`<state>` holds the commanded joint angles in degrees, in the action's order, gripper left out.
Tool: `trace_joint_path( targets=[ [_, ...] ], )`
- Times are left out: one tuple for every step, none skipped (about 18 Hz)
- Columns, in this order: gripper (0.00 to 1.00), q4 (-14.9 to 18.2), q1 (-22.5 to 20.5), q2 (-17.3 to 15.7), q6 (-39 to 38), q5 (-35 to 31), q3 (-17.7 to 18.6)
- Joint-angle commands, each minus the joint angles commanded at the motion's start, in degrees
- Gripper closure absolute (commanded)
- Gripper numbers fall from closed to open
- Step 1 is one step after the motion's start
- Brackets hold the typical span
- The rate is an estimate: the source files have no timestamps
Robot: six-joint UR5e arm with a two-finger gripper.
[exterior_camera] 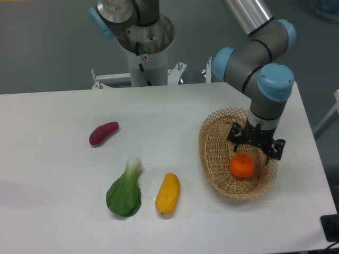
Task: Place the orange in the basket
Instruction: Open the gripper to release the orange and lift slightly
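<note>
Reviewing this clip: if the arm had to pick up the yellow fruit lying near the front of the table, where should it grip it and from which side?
Grip the yellow fruit across its narrow middle, coming straight down from above. It lies flat on the table, elongated and running roughly front to back, so the fingers would likely close best from its left and right sides. The leafy green vegetable sits close on its left, but apart.

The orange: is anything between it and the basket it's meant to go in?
No. The orange is already inside the basket, directly beneath the hand. The other foods lie well off to the left on the table, out of the way.
</note>
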<state>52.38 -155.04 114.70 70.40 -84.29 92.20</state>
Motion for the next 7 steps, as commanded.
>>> trace_joint_path(
  targets=[
    [0.00, 0.2, 0.0, -0.3, 1.7, -0.1, -0.3],
    [0.00, 0.3, 0.0, -0.4, 3.3, -0.1, -0.4],
    [0.00, 0.4, -0.1, -0.5, 4.6, -0.1, -0.5],
    [0.00, 0.4, -0.2, -0.7, 5.4, -0.1, -0.5],
    [0.00, 0.4, -0.3, -0.9, 6.0, -0.2, -0.6],
    [0.00, 0.4, -0.3, -1.0, 6.1, -0.2, -0.9],
    [0.00, 0.7, -0.3, -1.0, 6.1, -0.2, -1.5]
  ],
)
